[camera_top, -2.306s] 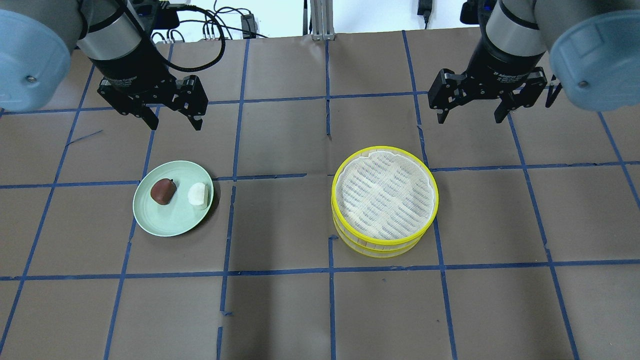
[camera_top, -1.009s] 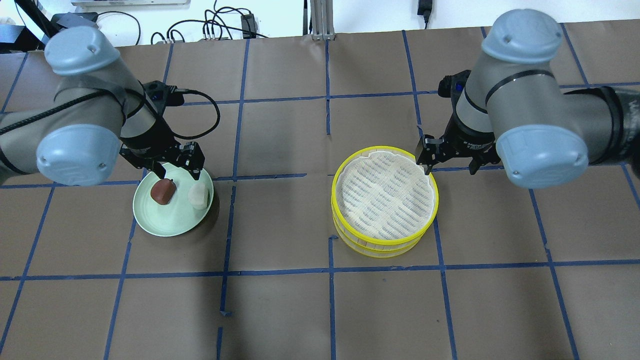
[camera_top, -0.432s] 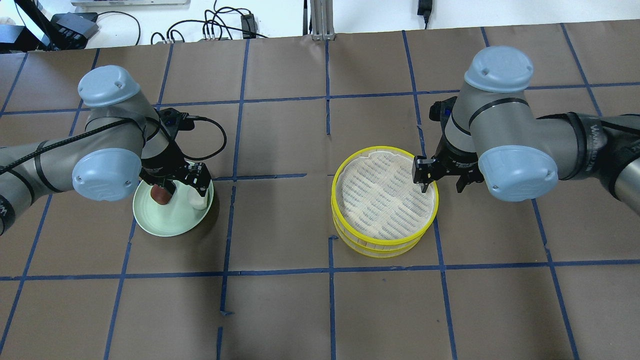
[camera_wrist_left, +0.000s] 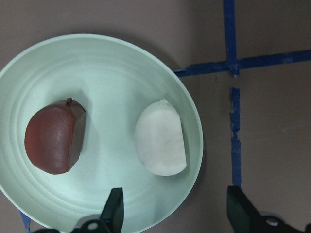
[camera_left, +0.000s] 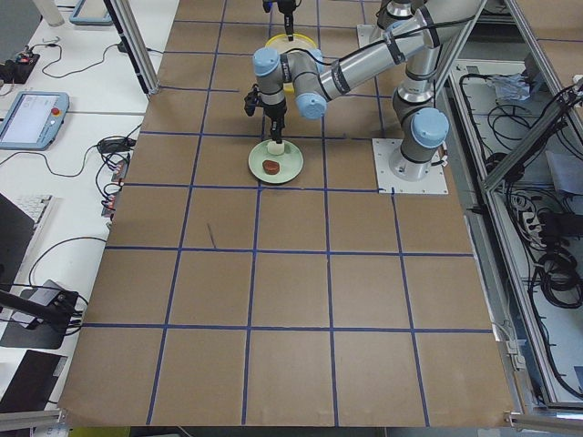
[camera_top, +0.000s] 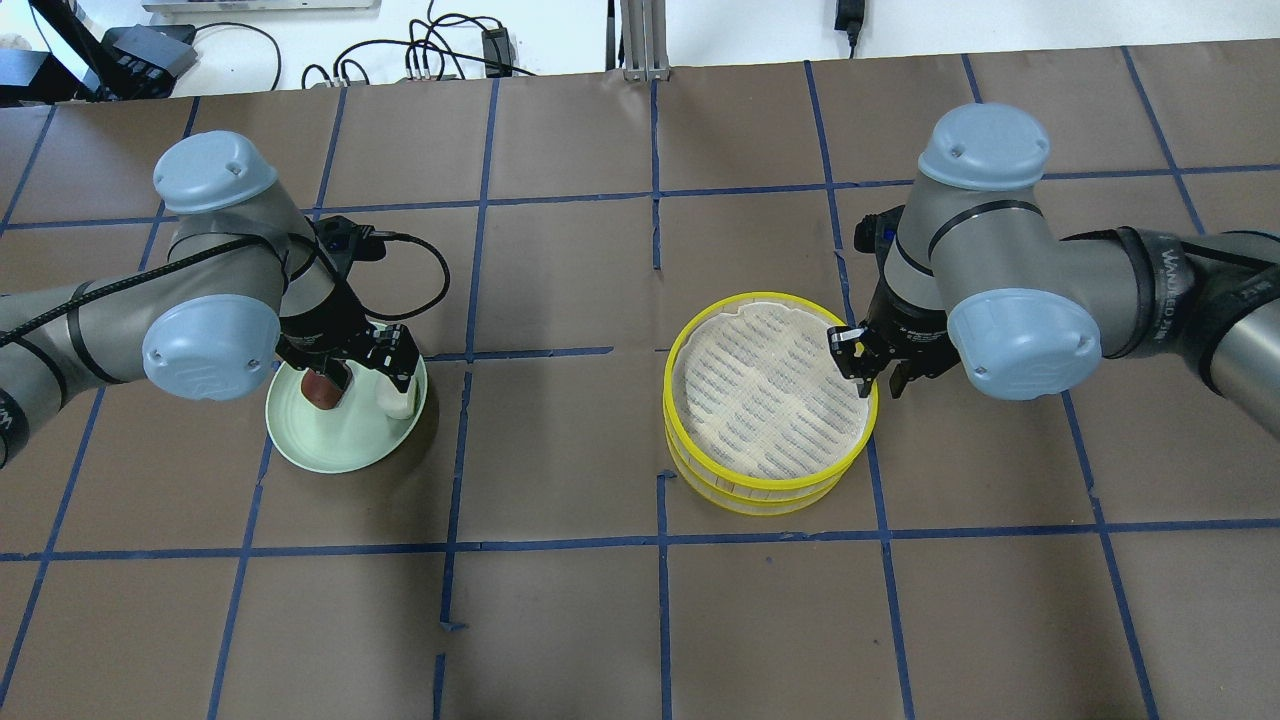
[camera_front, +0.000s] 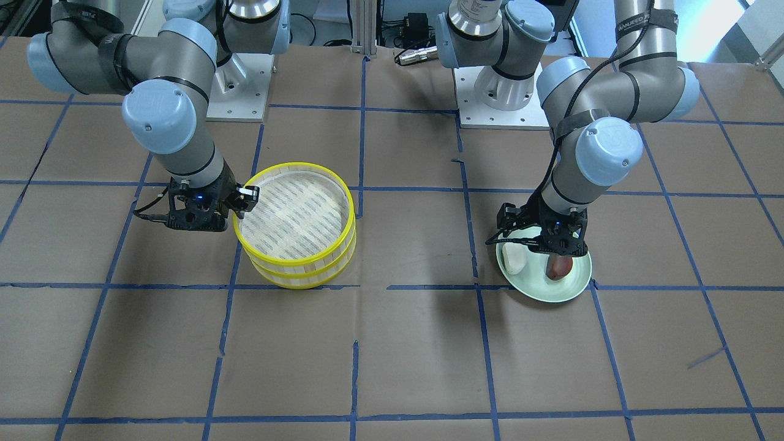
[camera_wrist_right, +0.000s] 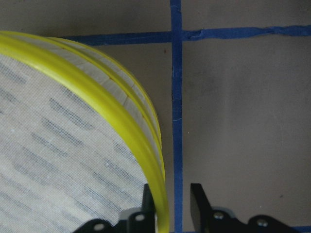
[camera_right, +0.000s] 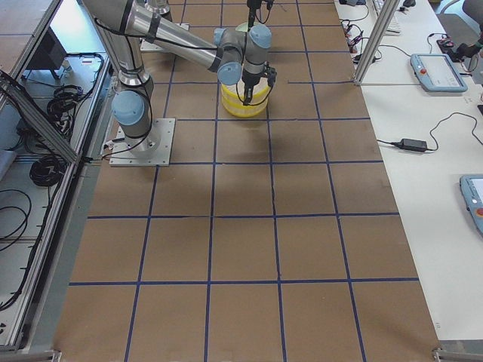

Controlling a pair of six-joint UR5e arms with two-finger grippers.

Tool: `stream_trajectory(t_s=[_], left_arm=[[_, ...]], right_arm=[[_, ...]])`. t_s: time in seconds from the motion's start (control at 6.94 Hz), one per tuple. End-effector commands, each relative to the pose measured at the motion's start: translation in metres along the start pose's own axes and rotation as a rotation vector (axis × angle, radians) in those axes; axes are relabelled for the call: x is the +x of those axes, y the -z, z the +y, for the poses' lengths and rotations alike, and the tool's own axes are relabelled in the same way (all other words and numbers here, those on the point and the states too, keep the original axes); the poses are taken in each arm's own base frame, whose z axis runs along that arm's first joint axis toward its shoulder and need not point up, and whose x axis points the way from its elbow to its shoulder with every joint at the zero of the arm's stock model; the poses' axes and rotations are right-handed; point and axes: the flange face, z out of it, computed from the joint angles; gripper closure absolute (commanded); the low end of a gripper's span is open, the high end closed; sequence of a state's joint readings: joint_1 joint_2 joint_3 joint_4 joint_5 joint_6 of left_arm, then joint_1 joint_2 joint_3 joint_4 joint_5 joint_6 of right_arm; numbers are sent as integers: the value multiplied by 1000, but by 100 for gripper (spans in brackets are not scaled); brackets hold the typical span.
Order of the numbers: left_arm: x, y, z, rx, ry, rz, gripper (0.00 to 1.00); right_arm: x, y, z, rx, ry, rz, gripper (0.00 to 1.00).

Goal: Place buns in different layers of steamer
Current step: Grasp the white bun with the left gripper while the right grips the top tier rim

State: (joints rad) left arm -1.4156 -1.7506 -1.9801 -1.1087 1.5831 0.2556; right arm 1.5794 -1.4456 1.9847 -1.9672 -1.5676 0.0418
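The steamer is two stacked yellow-rimmed trays, the upper layer (camera_top: pixel 770 298) on the lower layer (camera_top: pixel 750 500), both empty as far as I see. The white bun (camera_wrist_left: pixel 161 144) and the reddish-brown bun (camera_wrist_left: pixel 53 137) lie side by side on the pale green plate (camera_wrist_left: pixel 107 63). My left gripper (camera_wrist_left: pixel 176 213) is open and low over the plate, its jaws still above the white bun; it also shows in the overhead view (camera_top: pixel 365 365). My right gripper (camera_wrist_right: pixel 171 201) straddles the upper layer's rim (camera_wrist_right: pixel 121 121), jaws narrowed, a gap left at the outer finger.
The brown table (camera_top: pixel 560 620) carries a blue tape grid. The plate (camera_top: pixel 340 440) is on my left and the steamer on my right, about one grid square apart. Cables and arm bases lie at the far edge (camera_top: pixel 430 50).
Both arms have come down from high over the table. The left gripper now hangs over the plate. The right gripper reached the steamer's rim and its jaws have narrowed around it.
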Motion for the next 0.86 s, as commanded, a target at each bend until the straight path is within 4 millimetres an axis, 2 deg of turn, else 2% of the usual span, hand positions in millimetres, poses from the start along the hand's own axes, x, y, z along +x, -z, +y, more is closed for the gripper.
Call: stream_trajectory(t_s=[0.0, 0.29, 0.43, 0.72], left_arm=[[-10, -1, -1, 0, 4, 3, 22], [-11, -21, -4, -29, 5, 11, 26], [-10, -33, -6, -48, 5, 19, 35], [-10, -47, -10, -74, 14, 34, 39]], right_arm=[[-1, 2, -1, 5, 1, -1, 92], [-1, 10, 0, 17, -2, -2, 92], [-2, 16, -1, 26, 0, -4, 92], [-4, 59, 0, 23, 4, -3, 92]])
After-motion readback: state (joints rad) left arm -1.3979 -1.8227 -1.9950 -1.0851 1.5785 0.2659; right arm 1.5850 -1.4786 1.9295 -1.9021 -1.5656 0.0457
